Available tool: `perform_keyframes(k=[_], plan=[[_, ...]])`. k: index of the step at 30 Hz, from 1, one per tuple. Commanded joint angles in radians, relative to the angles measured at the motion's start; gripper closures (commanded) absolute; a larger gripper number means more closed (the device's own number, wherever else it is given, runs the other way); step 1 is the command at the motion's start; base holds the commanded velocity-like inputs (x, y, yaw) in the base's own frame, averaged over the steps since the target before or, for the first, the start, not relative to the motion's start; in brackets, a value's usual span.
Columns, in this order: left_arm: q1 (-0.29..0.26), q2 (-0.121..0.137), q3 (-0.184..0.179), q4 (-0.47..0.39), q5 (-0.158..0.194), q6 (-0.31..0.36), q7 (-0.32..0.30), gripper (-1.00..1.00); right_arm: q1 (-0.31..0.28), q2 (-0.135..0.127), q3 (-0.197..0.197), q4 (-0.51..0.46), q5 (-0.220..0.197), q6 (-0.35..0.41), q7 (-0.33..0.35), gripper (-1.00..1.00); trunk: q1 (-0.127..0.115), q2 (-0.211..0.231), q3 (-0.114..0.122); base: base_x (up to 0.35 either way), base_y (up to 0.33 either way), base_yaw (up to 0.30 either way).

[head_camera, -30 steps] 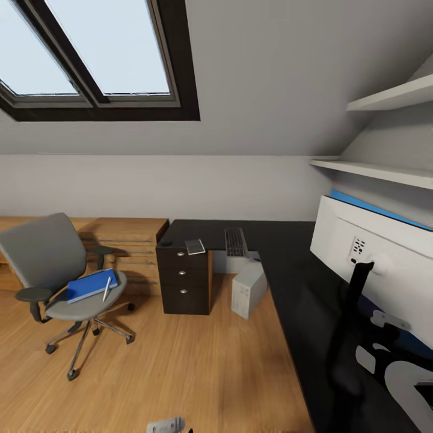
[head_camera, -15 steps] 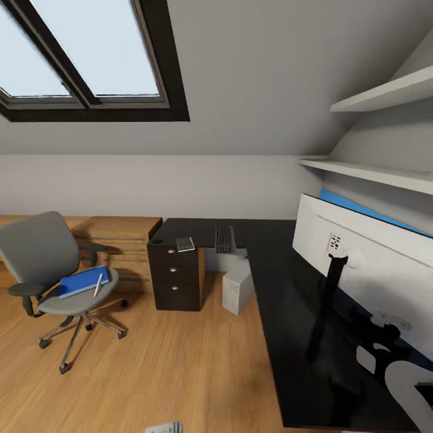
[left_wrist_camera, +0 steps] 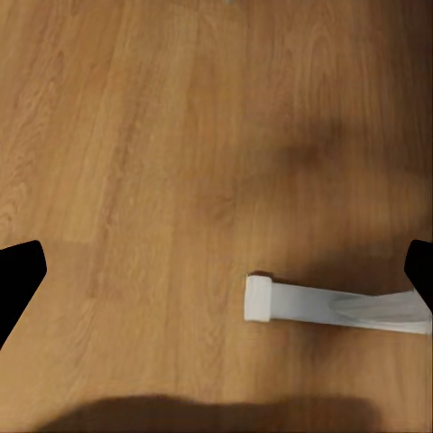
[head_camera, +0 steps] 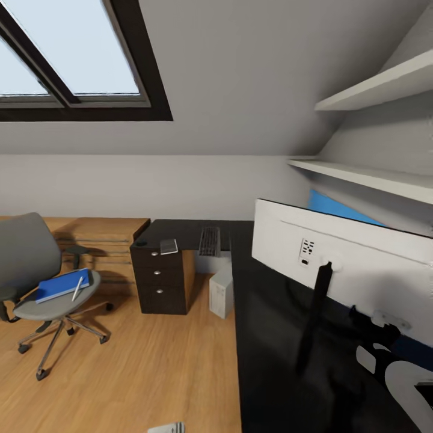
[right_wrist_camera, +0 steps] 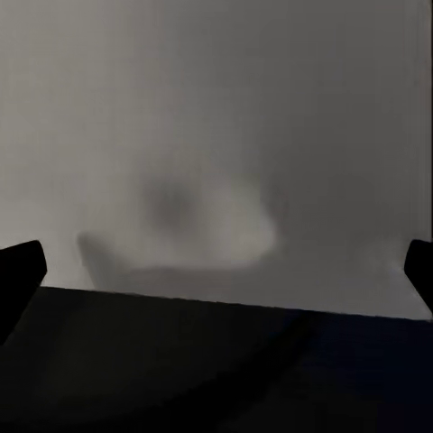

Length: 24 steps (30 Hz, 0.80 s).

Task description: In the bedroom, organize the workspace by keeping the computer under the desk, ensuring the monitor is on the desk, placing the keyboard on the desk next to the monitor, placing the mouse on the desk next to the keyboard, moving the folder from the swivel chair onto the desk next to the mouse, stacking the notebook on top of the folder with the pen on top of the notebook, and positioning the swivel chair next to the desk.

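The grey swivel chair [head_camera: 27, 255] stands at the left on the wooden floor, apart from the desk. On its seat lies the blue folder [head_camera: 60, 285] with the white pen [head_camera: 77, 288] on top. The black L-shaped desk [head_camera: 264, 343] carries the keyboard [head_camera: 209, 240], the grey notebook [head_camera: 169, 246] and the monitor [head_camera: 343, 261], whose white back faces me. A small dark bump at the desk's corner may be the mouse [head_camera: 141, 243]. The computer [head_camera: 221, 293] stands under the desk. My left gripper [left_wrist_camera: 216, 271] hangs open over the floor. Open too, my right gripper [right_wrist_camera: 216, 271] faces the monitor's back.
A black three-drawer unit [head_camera: 159, 281] sits under the desk's far end, beside a light wooden chest [head_camera: 99, 240]. White shelves [head_camera: 373, 174] run along the right wall under the sloped ceiling. A white bar [left_wrist_camera: 334, 305] lies over the floor below my left gripper.
The whole picture has slid left and the monitor looms larger, so the camera has moved. Chair, folder, pen, keyboard and notebook keep their places relative to each other.
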Motion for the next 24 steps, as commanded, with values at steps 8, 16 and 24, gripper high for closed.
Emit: perform_keyframes(k=[8,16,24], plan=[[-0.002,0.001,-0.004,-0.002,0.006,-0.005,0.007,-1.00,-0.001,0.000,0.009,0.002,-0.005,-0.002,-0.003,-1.00,0.000,-0.001,-0.001,0.142,-0.325,0.000],[-0.002,0.001,-0.003,-0.002,0.008,-0.004,0.007,-1.00,-0.001,0.001,0.009,0.002,-0.005,-0.003,-0.003,-1.00,0.000,-0.001,-0.001,0.051,-0.110,0.000],[-0.002,0.001,-0.002,-0.002,0.009,-0.004,0.008,-1.00,-0.001,0.002,0.009,0.003,-0.005,-0.004,-0.002,-1.00,0.000,-0.001,-0.001,0.004,-0.009,0.000]])
